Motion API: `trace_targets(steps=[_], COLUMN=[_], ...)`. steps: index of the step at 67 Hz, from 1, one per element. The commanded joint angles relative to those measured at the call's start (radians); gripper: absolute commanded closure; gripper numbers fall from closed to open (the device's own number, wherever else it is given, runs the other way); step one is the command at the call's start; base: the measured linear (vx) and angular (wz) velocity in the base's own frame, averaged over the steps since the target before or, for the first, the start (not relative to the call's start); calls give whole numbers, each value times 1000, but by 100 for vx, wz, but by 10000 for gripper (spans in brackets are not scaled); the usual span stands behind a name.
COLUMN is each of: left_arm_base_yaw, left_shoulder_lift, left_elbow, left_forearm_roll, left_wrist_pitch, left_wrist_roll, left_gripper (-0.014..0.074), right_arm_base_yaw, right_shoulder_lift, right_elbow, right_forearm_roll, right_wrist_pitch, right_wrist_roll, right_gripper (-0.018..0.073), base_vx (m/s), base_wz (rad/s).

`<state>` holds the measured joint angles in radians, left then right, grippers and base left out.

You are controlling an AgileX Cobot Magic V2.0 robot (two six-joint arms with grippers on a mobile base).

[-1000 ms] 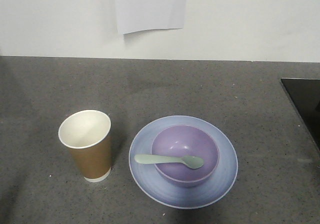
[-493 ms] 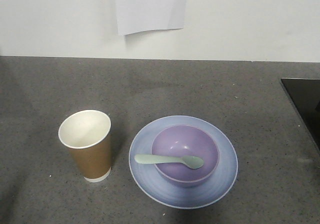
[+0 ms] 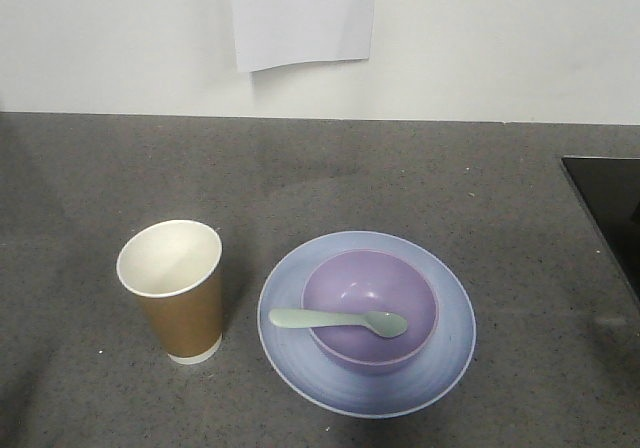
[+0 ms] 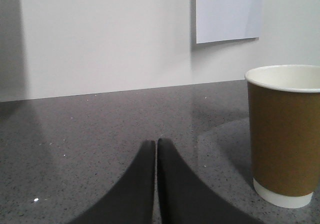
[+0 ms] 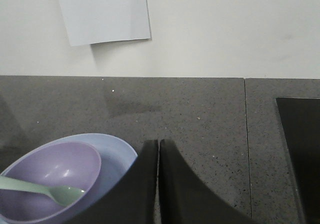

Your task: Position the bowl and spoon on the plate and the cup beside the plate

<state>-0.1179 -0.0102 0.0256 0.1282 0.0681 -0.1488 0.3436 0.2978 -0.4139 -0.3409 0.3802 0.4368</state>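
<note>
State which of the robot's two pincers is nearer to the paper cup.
Left. The left pincer, shut and empty, hovers above the counter with the cup just to its right. The right pincer is beside the plate, with no cup in its view.

Round light blue-lavender plate (image 3: 450, 353) before you, small lavender bowl (image 3: 345, 283) upright at its centre, pale mint spoon (image 3: 335, 319) lying across the bowl, handle over the left rim, brown paper cup (image 3: 181, 313) upright just left of the plate, apart from it
</note>
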Motion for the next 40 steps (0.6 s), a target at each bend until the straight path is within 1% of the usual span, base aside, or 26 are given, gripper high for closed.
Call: trace_targets(steps=[1, 8, 14, 19, 30, 40], left_arm_base_yaw=[2, 2, 2, 2, 2, 2], left_shoulder_lift=[-15, -15, -15, -15, -15, -15], left_elbow=[-8, -8, -8, -8, -8, -8], left_forearm_roll=[-1, -1, -1, -1, -1, -1], left_wrist_pitch=[-68, -68, -68, -68, -68, -68], left_wrist_roll=[-13, -13, -13, -13, -13, -12], left_gripper=[604, 604, 604, 604, 604, 604], right_arm_base_yaw=[-3, -3, -8, -36, -153, -215], right_shoulder_lift=[-27, -103, -164, -204, -260, -307], right_elbow=[59, 179, 268, 320, 370, 401], right_forearm_roll=[0, 45, 120, 184, 283, 286], right_wrist_pitch=[-160, -245, -300, -333, -341, -373], right_wrist_roll=[-69, -162, -260, -314, -370, -369], right_gripper=[566, 566, 566, 566, 566, 566], base_vx=[0, 0, 0, 0, 0, 0], base_wz=[0, 0, 0, 0, 0, 0])
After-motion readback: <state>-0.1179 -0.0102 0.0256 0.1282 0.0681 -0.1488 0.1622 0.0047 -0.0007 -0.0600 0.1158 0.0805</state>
